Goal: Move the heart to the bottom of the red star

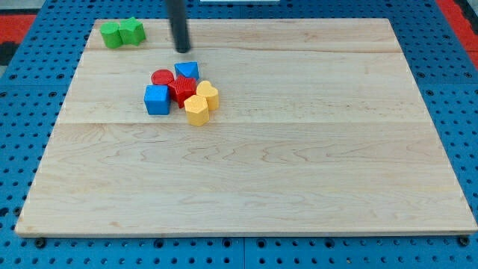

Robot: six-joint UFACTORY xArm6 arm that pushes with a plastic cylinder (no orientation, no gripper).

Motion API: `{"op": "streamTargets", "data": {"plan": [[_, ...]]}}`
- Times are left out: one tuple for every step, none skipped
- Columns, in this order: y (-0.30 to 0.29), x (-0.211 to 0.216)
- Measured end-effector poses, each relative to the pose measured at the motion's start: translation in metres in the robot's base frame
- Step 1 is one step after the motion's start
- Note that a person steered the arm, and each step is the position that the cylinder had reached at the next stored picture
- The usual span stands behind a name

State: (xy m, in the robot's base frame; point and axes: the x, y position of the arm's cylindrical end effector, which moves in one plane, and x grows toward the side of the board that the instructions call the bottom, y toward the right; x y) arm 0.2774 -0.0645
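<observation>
My tip [182,50] above the cluster, yellow heart [208,95] touching red star [181,90] — blue cube [157,99] at left.

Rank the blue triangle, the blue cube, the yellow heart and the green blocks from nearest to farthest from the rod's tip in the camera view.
From my tip:
1. Blue triangle, just below the tip.
2. Yellow heart, lower and to the view's right, and blue cube, lower and to the view's left: too close to call.
3. Green blocks, off at the view's top left.

heart [208,95] right of star [181,90]
</observation>
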Motion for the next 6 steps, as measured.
{"op": "streamTargets", "data": {"plan": [[0.044,0.028],[0.044,0.064],[0.022,0.097],[0.021,0.136],[0.012,0.147],[-0.002,0.145]]}}
